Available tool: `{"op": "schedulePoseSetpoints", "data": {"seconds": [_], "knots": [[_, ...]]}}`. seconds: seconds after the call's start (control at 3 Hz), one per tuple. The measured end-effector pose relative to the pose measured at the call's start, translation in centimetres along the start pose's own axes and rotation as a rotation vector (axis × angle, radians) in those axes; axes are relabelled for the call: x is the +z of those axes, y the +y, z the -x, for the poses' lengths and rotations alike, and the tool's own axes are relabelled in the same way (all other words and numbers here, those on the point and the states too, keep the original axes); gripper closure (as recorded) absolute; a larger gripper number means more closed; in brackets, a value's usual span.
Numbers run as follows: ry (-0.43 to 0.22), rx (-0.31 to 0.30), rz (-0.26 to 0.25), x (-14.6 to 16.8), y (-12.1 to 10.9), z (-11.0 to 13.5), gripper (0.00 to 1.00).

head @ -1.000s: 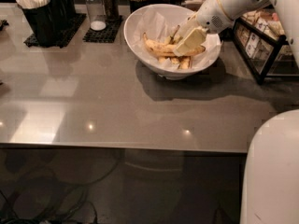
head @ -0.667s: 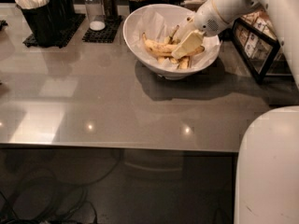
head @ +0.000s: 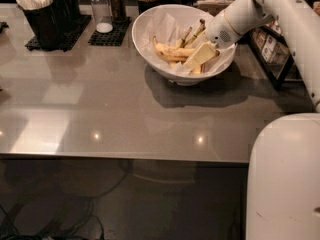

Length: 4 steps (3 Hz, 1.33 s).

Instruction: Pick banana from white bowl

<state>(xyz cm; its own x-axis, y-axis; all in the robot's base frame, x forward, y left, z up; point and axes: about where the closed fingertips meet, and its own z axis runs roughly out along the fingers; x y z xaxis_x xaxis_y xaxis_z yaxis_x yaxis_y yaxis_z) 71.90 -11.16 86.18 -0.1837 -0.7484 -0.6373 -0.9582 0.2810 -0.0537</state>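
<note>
Nearest, in the lower right corner of the frame, the robot's rounded white base [head: 285, 184] is cut off by the edges. Beyond it spreads the glossy grey countertop [head: 100, 109]. At upper centre sits the large, deep, glossy white bowl [head: 150, 54], lined with crinkled white paper. In it lies the long, speckled yellow banana [head: 170, 51], its long axis running roughly left to right. The pale two-finger gripper [head: 201, 58] dips into the bowl's right half from the upper right, and the banana runs behind its near finger, between the fingers. I cannot tell whether they touch; the gripper stands about half open, still closing, and does not yet grip anything. Other yellow pieces crowd the fruit, blurring its ends. Farther back stand black cup holders [head: 42, 14] at upper left and a black wire rack [head: 275, 54] at right.
</note>
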Motion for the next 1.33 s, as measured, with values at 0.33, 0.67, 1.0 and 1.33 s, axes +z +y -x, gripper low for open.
{"op": "schedulePoseSetpoints", "data": {"seconds": [0.33, 0.67, 1.0, 1.33], "knots": [[0.001, 0.004, 0.005, 0.0, 0.0, 0.0, 0.61], [-0.022, -0.001, 0.004, -0.4, 0.1, 0.2, 0.84], [-0.073, -0.032, -0.012, -2.2, 0.5, 1.2, 1.00], [-0.158, -0.065, -0.011, -4.8, 1.6, 2.4, 1.00]]}}
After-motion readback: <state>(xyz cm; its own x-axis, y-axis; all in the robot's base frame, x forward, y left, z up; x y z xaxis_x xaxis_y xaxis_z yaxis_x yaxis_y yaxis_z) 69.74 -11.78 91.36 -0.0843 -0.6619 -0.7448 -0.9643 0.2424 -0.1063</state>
